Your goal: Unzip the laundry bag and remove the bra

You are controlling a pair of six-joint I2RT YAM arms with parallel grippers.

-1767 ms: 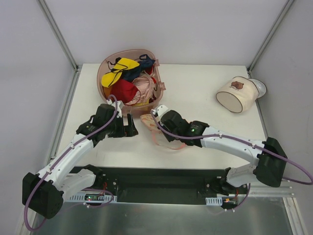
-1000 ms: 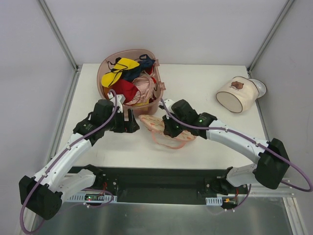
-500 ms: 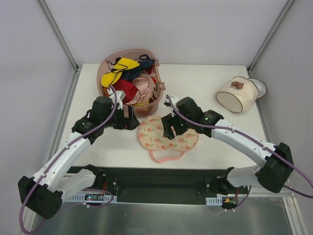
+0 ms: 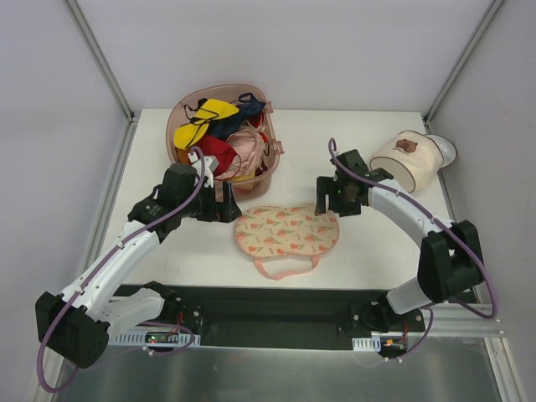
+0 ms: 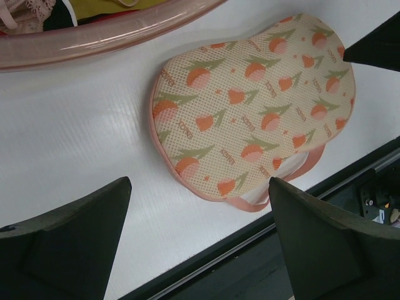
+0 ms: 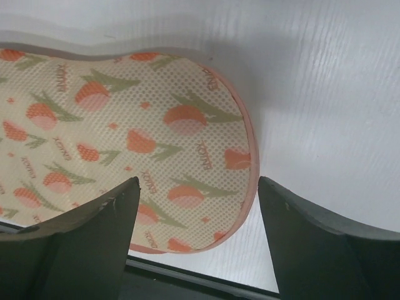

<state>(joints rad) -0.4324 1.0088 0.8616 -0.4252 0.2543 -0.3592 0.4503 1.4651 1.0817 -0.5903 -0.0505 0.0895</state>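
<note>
The flat, peanut-shaped cream mesh laundry bag [image 4: 287, 232], printed with orange-pink tulips and edged in pink, lay on the white worktop [image 4: 368, 243] near its middle. It sat just on the near side of the pink plastic basket [image 4: 274, 151] of garments, and its thin pink loop [image 4: 285, 268] trailed toward the near edge. The left end effector [image 4: 228, 206] hovered by the bag's left end and the right end effector [image 4: 328, 199] over its far-right end. Both had their fingers spread wide and empty. The bra was not visible and was presumably zipped inside. The pouch looked light, soft and floppy, and likely to slide or bunch. One side should pin the edging while the other takes the zipper pull, which no view showed.
</note>
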